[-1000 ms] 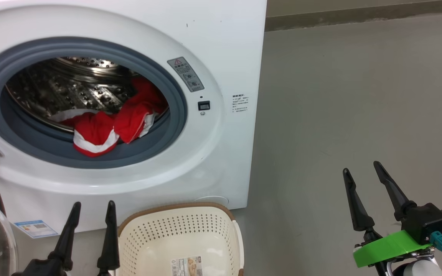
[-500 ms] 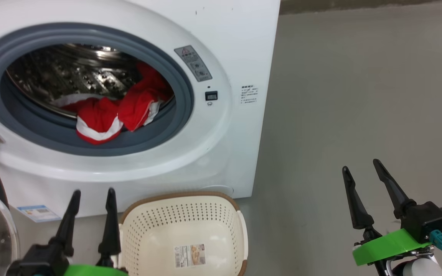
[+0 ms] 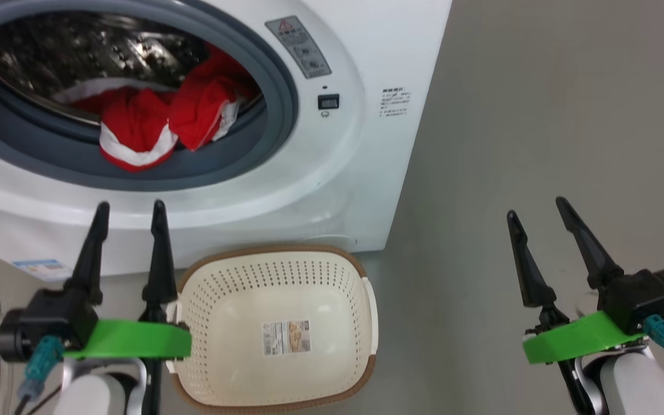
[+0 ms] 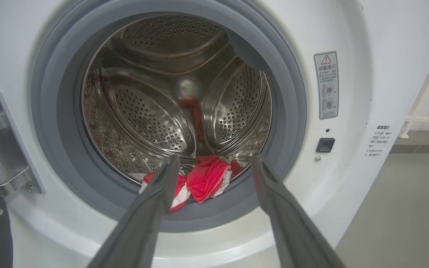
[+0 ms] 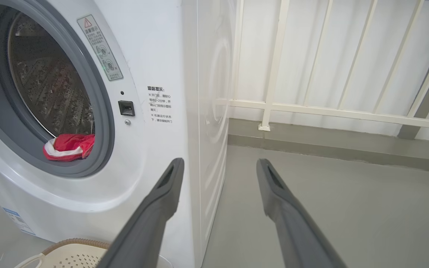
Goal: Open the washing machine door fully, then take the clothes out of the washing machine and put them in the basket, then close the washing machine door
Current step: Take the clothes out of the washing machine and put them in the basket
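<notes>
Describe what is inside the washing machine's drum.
Red and white clothes lie bunched at the front of the drum, hanging onto the grey gasket. Bare perforated steel shows behind them. Anything beneath the heap is covered.

Grey concrete floor [image 3: 539,115]; white metal railing [image 5: 311,110] at back, standing on grey kerb [image 5: 330,145].
</notes>
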